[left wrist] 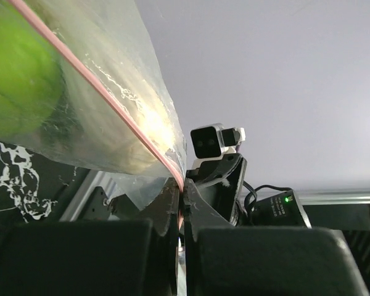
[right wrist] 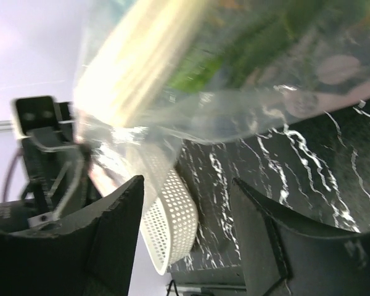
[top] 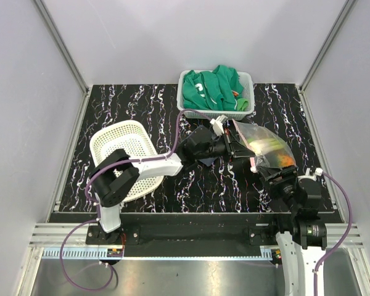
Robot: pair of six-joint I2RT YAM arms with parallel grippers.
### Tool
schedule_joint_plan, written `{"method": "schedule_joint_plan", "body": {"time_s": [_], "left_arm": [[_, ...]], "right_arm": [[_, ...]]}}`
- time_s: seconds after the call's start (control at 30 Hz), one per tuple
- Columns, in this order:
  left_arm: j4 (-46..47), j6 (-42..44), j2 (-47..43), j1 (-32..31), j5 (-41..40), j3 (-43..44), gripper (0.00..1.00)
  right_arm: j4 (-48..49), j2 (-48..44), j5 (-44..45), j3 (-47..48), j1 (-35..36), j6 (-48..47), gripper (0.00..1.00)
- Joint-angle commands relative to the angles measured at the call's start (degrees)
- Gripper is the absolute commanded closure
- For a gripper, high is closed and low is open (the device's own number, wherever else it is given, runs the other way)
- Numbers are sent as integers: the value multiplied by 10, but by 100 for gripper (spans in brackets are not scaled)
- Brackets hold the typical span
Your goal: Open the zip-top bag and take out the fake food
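Pinching the bag point(top: 266, 143) by its pink zip strip point(left wrist: 111, 105), my left gripper point(left wrist: 180, 189) is pressed together on the plastic. My right gripper point(right wrist: 185, 209) is spread beneath the bag's other end. The food point(left wrist: 18, 80) sits inside, between both arms, above the table point(top: 142, 105).

Your left arm stretches across to the right, and your left hand point(left wrist: 182, 192) is pinched tight on the zip-top bag point(top: 268, 143) at its strip. Your right arm stands folded near its base. Your right hand point(right wrist: 188, 188) points toward the left one, fingers spread apart.
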Motion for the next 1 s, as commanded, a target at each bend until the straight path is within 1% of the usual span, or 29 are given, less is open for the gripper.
{"method": "schedule_joint_plan", "body": {"time_s": [0.0, 0.1, 0.2, 0.3, 0.4, 0.5, 0.53, 0.63, 0.77, 0.87, 0.9, 0.93, 0.97], "left_arm": [[124, -67, 2, 1, 14, -22, 100], [140, -87, 6, -2, 7, -36, 100], [147, -99, 10, -8, -1, -37, 100], [153, -108, 14, -15, -6, -37, 100], [168, -120, 14, -16, -11, -50, 100], [164, -125, 11, -16, -11, -54, 100], [162, -126, 10, -16, -11, -55, 100], [156, -126, 6, -15, -11, -60, 100], [137, -116, -1, -9, 7, -68, 100], [101, -84, -19, -2, 15, -73, 100], [84, -61, -31, -1, 17, -72, 98], [58, -51, -37, 0, 17, -72, 94], [50, -43, -43, 0, 14, -79, 80]], "right_arm": [[67, -11, 11, 11, 0, 12, 34], [71, -30, 23, 17, 0, 11, 31], [86, -43, 17, -6, 0, 33, 30], [121, -48, -3, -36, 0, 60, 32], [136, -52, -7, -43, 0, 67, 35], [137, -48, -17, -45, 0, 71, 49], [138, -47, -18, -44, 0, 71, 56], [139, -49, -16, -39, 0, 70, 65], [140, -24, -13, -20, 0, 65, 100], [141, 19, -25, -6, 0, 57, 100], [143, 29, -29, -2, 0, 47, 100], [145, 38, -36, 8, 0, 40, 100], [145, 45, -35, 12, 0, 35, 100]]}}
